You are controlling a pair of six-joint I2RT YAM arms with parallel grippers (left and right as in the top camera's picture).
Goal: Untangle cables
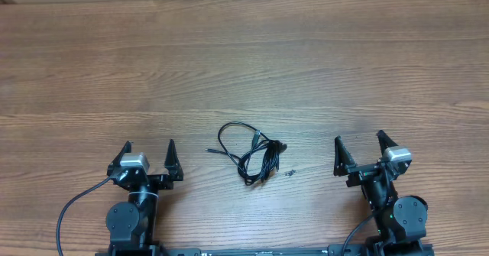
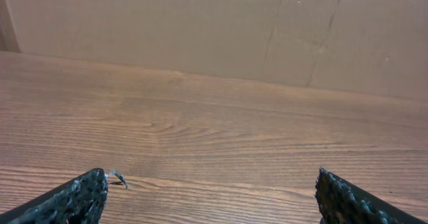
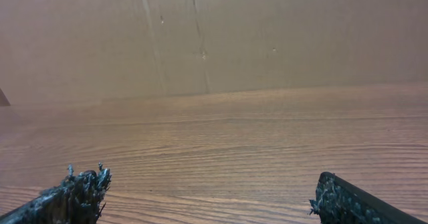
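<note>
- You have the cables (image 1: 250, 155) bunched in one tangle on the wooden surface (image 1: 244, 50), between the two arms.
- Your left end effector (image 1: 148, 145) has its fingers spread apart.
- Your right end effector (image 1: 358, 137) is spread apart too, off the tangle.

Between the black two-finger left gripper (image 1: 148, 145) and the black right gripper (image 1: 358, 137), the thin, tangled, flexible cables (image 1: 250, 153) are black too. The flat wooden table (image 1: 244, 57) is mid-brown, streaked with fine darker grain lines.
</note>
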